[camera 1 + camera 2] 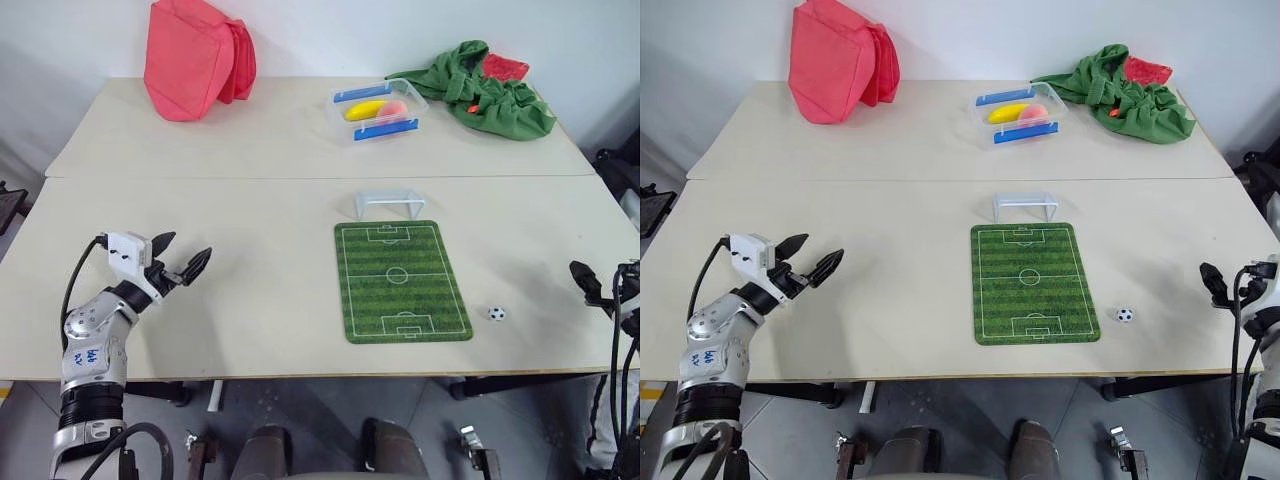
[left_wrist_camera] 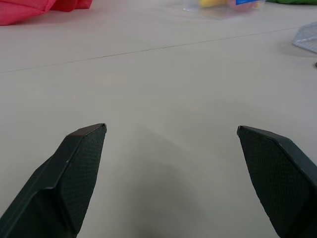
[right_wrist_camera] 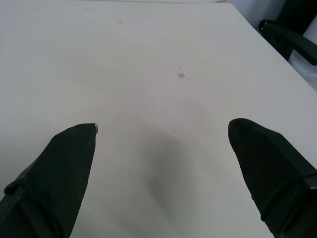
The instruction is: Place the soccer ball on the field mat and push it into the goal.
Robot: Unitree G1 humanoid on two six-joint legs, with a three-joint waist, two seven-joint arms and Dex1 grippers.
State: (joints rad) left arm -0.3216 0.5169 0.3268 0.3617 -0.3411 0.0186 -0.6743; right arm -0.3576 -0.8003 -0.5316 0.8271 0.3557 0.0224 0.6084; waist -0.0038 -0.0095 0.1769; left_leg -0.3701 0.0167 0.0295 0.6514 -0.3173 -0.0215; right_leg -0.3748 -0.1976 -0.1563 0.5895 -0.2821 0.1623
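Two pincers sit at the near edge of the pale surface (image 1: 250,290). The left pincer (image 1: 185,258) hovers over bare surface well to the left of the field mat (image 1: 402,280), its two black fingers spread apart and clamped on nothing. The right pincer (image 3: 161,134) is at the surface's right edge, well to the right of the field mat, its two fingers likewise spread wide with nothing between them. One soccer ball (image 1: 496,313) rests on the bare surface just beside the field mat's near right corner, off the mat and apart from both pincers. The single field mat lies flat, its long side running away from the robot. One goal (image 1: 388,204) stands upright at the mat's far short edge, touching or just beyond that edge. Farther back, beyond the goal, one clear tub with two blue handles (image 1: 378,111) holds one yellow item and one pink item. One green cloth heap (image 1: 480,90) lies right of the tub, and one red fabric bag (image 1: 195,58) sits far to the mat's back left.
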